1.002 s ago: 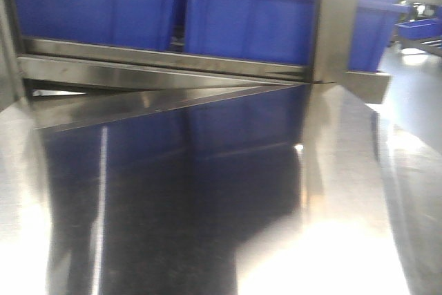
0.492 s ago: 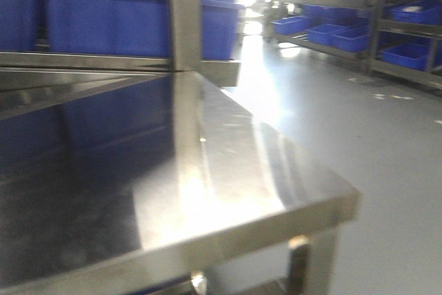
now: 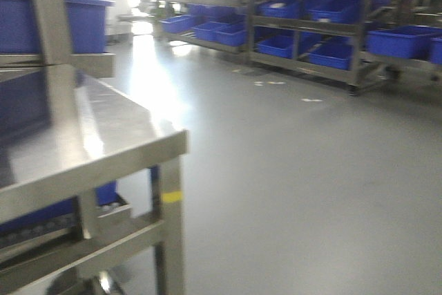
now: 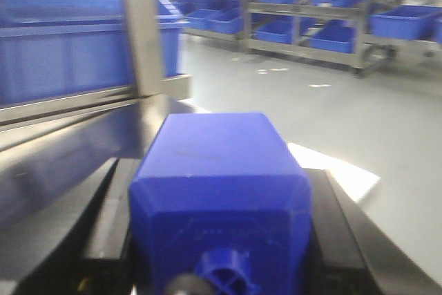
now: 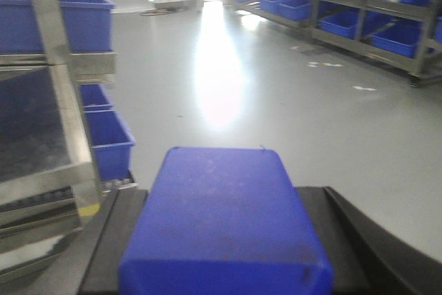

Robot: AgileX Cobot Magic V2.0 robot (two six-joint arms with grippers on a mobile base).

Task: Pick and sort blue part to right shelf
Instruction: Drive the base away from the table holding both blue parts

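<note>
Bright backlight glares off the floor [image 3: 297, 170]; all 3 views are soft and blurred.

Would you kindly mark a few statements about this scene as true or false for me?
1. The left gripper holds a blue block. True.
2. The right gripper is empty. False: it holds a second blue block.
3. The shelves across the floor carry blue bins. True.
4. The leg of the steel table bears a red mark. False: the mark is yellow.
</note>
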